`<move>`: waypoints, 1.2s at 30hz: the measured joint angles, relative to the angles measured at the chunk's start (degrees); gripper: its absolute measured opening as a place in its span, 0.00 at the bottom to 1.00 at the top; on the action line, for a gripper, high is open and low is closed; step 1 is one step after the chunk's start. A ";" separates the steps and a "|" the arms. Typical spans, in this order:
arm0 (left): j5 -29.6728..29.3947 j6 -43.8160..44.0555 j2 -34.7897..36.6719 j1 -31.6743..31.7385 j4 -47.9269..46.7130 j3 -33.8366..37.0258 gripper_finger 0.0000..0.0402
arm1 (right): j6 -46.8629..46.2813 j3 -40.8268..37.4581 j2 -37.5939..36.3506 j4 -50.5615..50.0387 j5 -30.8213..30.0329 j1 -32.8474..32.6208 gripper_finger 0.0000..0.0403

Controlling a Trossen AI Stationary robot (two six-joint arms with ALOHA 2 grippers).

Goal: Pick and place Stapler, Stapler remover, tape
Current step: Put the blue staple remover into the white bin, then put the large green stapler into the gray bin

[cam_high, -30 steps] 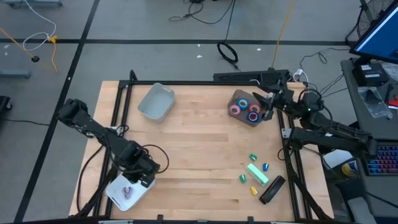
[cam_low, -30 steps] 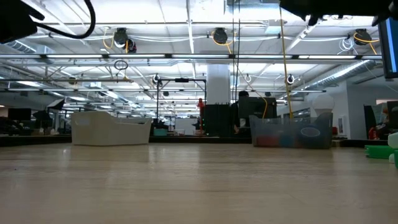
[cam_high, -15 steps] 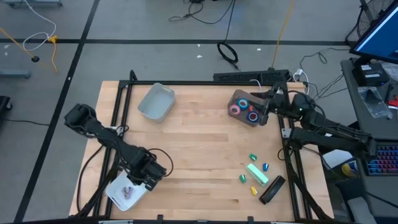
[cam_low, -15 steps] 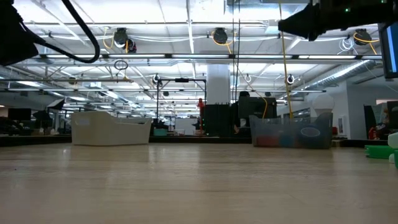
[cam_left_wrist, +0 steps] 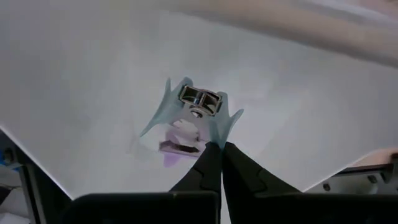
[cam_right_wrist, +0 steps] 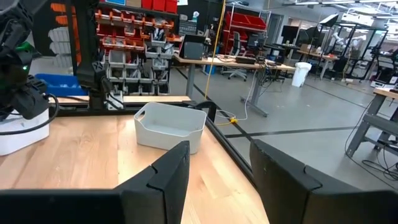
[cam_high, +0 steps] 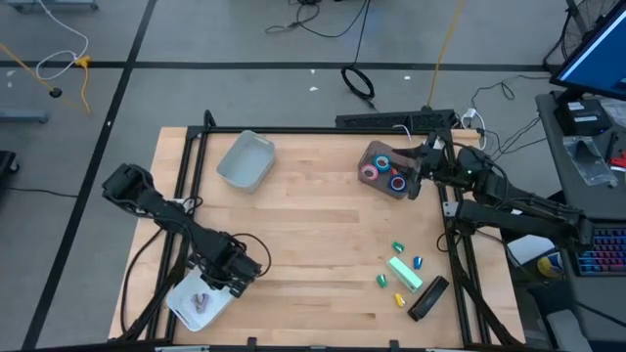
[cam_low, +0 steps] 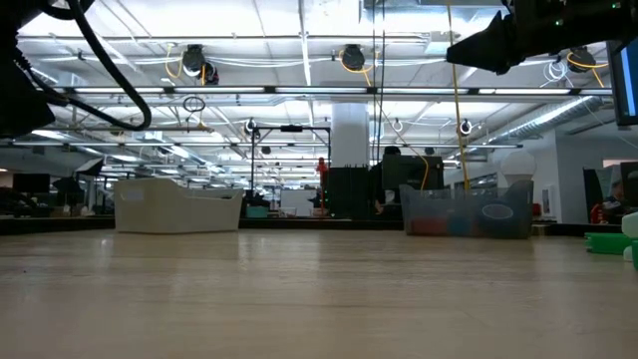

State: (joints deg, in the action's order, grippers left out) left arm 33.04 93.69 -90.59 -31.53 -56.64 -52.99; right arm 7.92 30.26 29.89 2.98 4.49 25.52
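The stapler remover (cam_left_wrist: 191, 117), pale blue and purple with a metal hinge, lies on the floor of a white bin (cam_high: 194, 301) at the table's near left. My left gripper (cam_left_wrist: 217, 152) is shut and points down into that bin, its tips at the remover's edge. Red and blue tape rolls (cam_high: 384, 168) lie in a clear bin (cam_low: 466, 211) at the far right. My right gripper (cam_right_wrist: 217, 163) stands part open and level, high above that bin, with nothing between its fingers. The green stapler (cam_high: 404, 272) lies flat on the table at the near right. My left gripper's shut fingertips (cam_left_wrist: 210, 155) stand at the remover's near wing (cam_left_wrist: 214, 127), coming slanting down from above. I cannot tell whether they touch it. The remover lies flat on the bin's floor.
An empty pale bin (cam_high: 245, 159) stands at the far left, also in my right wrist view (cam_right_wrist: 168, 127). A black oblong thing (cam_high: 427, 298) and several small coloured pieces (cam_high: 396, 249) lie around the stapler. The table's middle (cam_high: 313, 225) is bare wood.
My left gripper has sunk toward the white bin, staying shut. My right gripper has tipped to level and come down a little above the clear bin, its fingers as far apart as before.
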 joint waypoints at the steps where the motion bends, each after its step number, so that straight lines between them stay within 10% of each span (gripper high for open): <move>1: -0.13 -0.15 0.00 0.00 0.00 0.00 0.01 | 0.02 0.00 0.00 -0.02 0.00 0.00 0.40; 22: -1.82 -0.21 2.48 0.10 0.32 -1.02 0.21 | -1.27 0.00 0.00 0.15 -0.20 -0.01 0.40; 29: -24.62 4.52 12.58 0.00 -4.40 -7.90 0.17 | -4.55 0.00 0.01 0.19 0.10 -0.18 0.40; 36: -52.74 1.89 21.45 0.00 0.52 -11.32 0.13 | -27.68 0.00 0.02 0.42 2.35 -0.26 0.40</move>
State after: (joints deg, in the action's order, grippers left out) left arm -19.71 95.58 -69.14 -31.53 -56.12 -64.31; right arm -19.75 30.26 29.91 3.40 6.84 25.26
